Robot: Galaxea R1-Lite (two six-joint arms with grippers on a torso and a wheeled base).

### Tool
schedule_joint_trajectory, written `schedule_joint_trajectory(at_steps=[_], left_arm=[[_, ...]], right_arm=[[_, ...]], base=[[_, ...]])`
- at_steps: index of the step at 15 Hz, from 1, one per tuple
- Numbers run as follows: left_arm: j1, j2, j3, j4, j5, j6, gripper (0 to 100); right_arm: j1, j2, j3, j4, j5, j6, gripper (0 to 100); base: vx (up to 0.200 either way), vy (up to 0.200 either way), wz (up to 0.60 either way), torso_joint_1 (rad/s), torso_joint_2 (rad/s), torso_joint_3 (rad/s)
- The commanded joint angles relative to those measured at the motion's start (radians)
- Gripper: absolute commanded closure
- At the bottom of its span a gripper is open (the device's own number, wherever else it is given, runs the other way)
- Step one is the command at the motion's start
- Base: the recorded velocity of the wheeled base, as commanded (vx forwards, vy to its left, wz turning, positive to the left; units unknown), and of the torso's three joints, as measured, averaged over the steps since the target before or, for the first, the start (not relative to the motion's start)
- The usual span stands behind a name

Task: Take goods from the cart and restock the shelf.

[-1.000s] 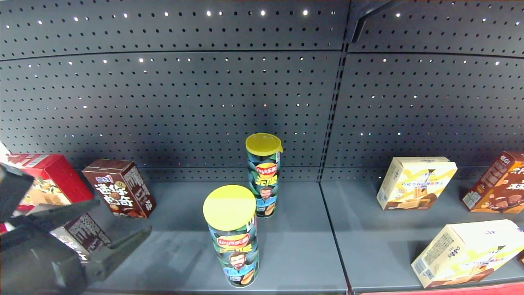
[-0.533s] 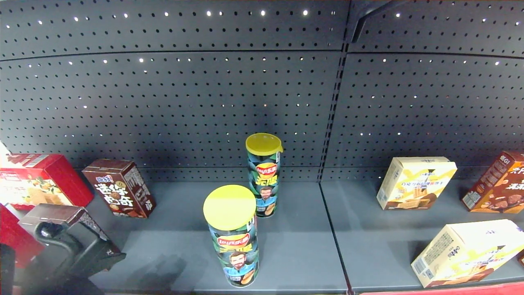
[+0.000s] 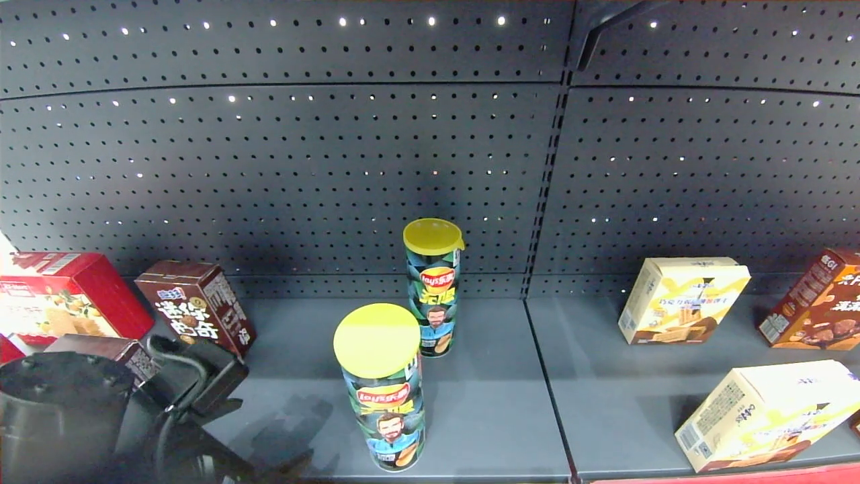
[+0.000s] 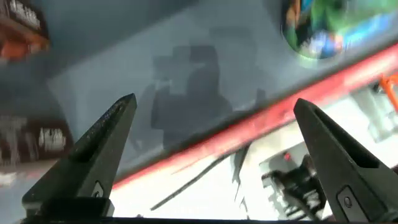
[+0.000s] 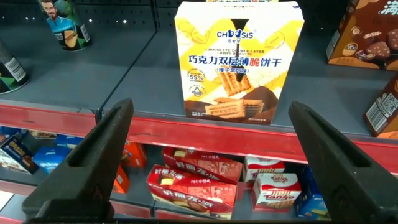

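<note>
Two chip cans with yellow lids stand upright mid-shelf, one near the front (image 3: 383, 390) and one behind it (image 3: 433, 289). My left arm (image 3: 101, 417) sits low at the shelf's front left corner, beside a dark box (image 3: 111, 349). In the left wrist view the left gripper (image 4: 214, 102) is open and empty over the shelf's red front edge (image 4: 249, 127), with a chip can (image 4: 317, 28) beyond it. My right gripper (image 5: 211, 107) is open and empty, in front of the shelf and facing a yellow biscuit box (image 5: 239, 59).
A red box (image 3: 64, 296) and a brown box (image 3: 198, 309) stand at the shelf's left. Two yellow boxes (image 3: 682, 299) (image 3: 766, 413) and an orange-brown box (image 3: 816, 299) occupy the right bay. Bare shelf (image 3: 484, 403) lies beside the cans. The lower shelf holds red boxes (image 5: 199, 180).
The left arm has drawn back and down from the shelf and turned; its open fingers, seen at the left a second ago, are still in the head view. The cans and boxes stayed put.
</note>
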State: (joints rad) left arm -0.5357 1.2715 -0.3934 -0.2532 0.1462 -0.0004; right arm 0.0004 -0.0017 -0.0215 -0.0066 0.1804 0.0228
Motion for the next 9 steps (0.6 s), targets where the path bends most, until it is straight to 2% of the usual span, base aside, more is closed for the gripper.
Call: schedule_joint_trajectory(at_steps=[1, 7, 9], left_arm=[[0.023, 0.091, -0.058, -0.038, 0.001, -0.009, 0], [0.039, 0.141, -0.087, -0.055, 0.015, -0.009, 0], [0.036, 0.161, -0.108, -0.055, 0.046, -0.032, 0]], right_arm=[[0.000, 0.002, 0.000, -0.001, 0.001, 0.000, 0], [0.001, 0.002, 0.000, -0.001, 0.001, -0.001, 0], [0.001, 0.002, 0.000, -0.001, 0.001, -0.001, 0]], base=[[0.000, 0.000, 0.00, 0.000, 0.00, 0.000], [0.000, 0.000, 0.00, 0.000, 0.00, 0.000], [0.000, 0.000, 0.00, 0.000, 0.00, 0.000]])
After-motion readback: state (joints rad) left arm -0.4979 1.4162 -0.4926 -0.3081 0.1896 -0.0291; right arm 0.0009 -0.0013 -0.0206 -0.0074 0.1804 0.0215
